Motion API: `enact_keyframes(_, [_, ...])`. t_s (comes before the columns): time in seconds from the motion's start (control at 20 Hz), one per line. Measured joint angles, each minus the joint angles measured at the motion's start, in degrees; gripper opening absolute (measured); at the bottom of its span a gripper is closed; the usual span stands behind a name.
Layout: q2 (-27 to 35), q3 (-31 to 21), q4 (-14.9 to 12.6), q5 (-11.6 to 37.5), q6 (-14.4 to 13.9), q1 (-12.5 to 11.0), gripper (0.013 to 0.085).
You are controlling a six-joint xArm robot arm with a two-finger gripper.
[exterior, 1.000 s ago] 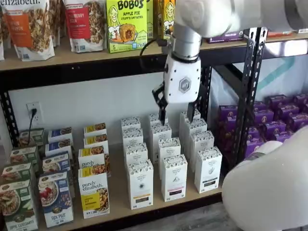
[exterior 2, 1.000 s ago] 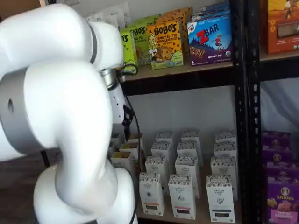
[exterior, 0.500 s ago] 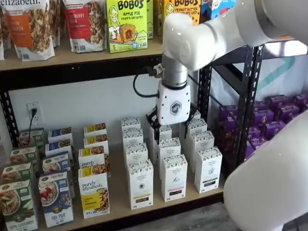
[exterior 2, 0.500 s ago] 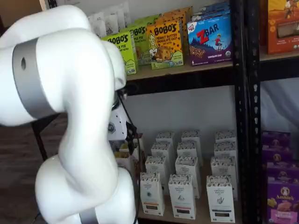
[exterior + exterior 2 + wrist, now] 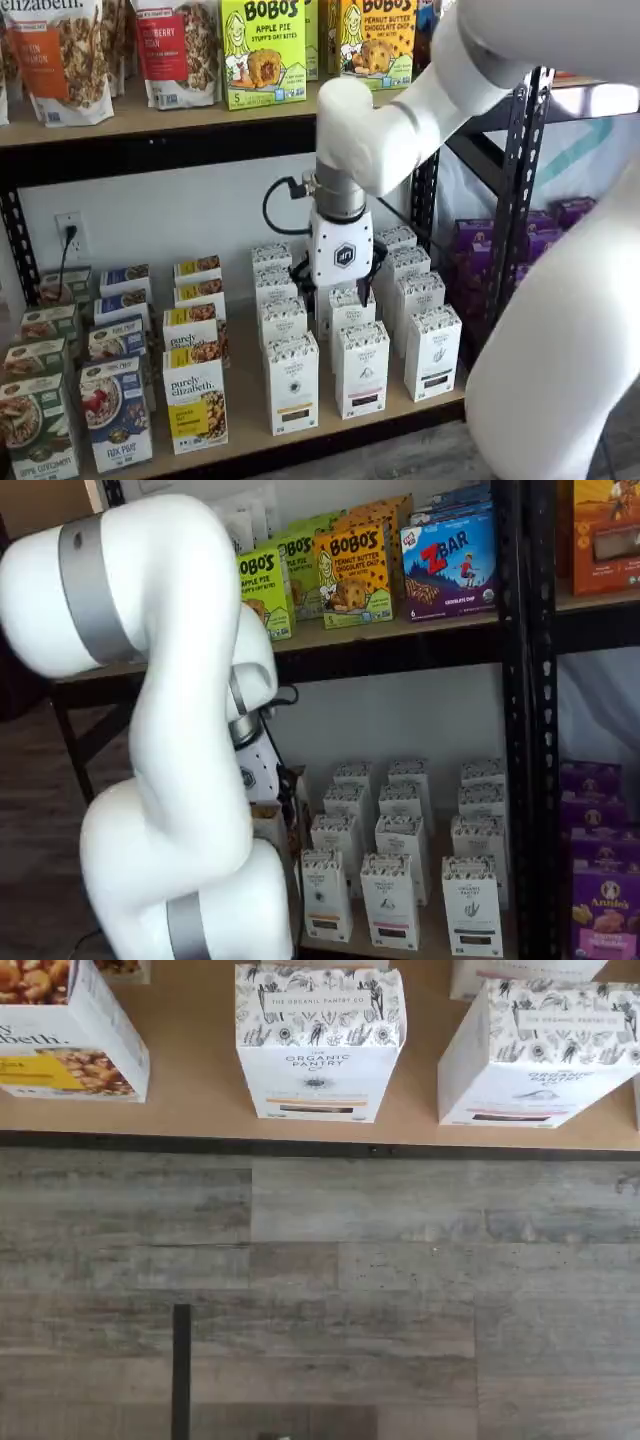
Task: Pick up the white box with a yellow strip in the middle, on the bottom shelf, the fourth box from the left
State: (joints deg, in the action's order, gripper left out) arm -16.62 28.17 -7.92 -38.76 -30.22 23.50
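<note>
The white box (image 5: 292, 383) with its yellow strip stands at the front edge of the bottom shelf (image 5: 330, 425), untouched. In front of it the gripper (image 5: 335, 290) hangs over the floor, apparently wide open and empty.

Even, soft indoor light fills all three views, with no hard glare. Short shadows fall beneath the upper board onto the wall behind the bottom shelf (image 5: 250, 395). The arm (image 5: 150, 730), close to the lens, looks bright and slightly soft. The wrist view is sharp; both shelf views are mildly grainy.
</note>
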Motion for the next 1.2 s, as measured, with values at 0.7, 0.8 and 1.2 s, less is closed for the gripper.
enact_keyframes(0.7, [23.79, 7.39, -0.43, 17.25, 0.23, -1.50, 0.0850])
enact_keyframes(0.8, [26.49, 8.94, -1.90, 18.65, -0.91, -1.80, 0.0850])
enact_keyframes(1.2, [35.64, 16.98, -4.65, 20.35, -1.63, -3.76, 0.0850])
